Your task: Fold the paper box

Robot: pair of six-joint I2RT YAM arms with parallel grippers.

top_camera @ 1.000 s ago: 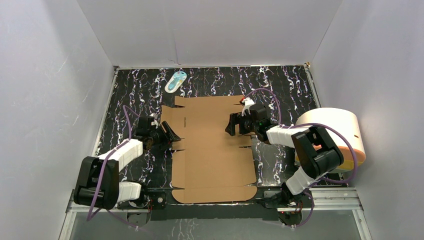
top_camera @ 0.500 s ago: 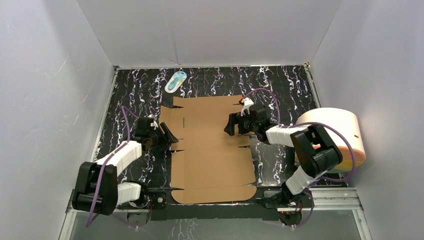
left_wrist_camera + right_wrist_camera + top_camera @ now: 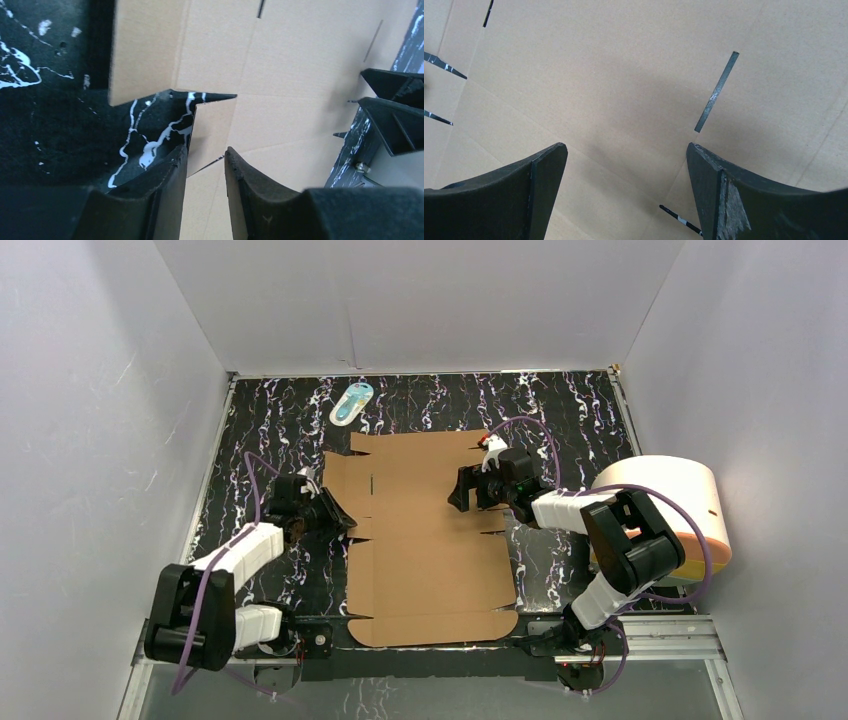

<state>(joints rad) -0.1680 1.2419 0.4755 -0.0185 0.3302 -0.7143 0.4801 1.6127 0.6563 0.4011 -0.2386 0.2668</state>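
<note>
Black marbled table [image 3: 560, 410], white walls. Paper box [image 3: 425, 540] lies flat and unfolded mid-table. Left gripper [image 3: 206, 150] reaches low to the box's left flap, fingers drawn close with a slit between them at the flap edge; can't tell if they touch it. Right gripper [image 3: 624, 150] hovers over the box's right side, fingers spread wide. Cream roll [image 3: 660, 505] right of the box. White-blue oval item [image 3: 351, 402] beyond the box's far edge.

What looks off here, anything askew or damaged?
Nothing torn or spilled. The paper box lies flat but slightly askew to the table, its near edge reaching the rail at the arm bases.
</note>
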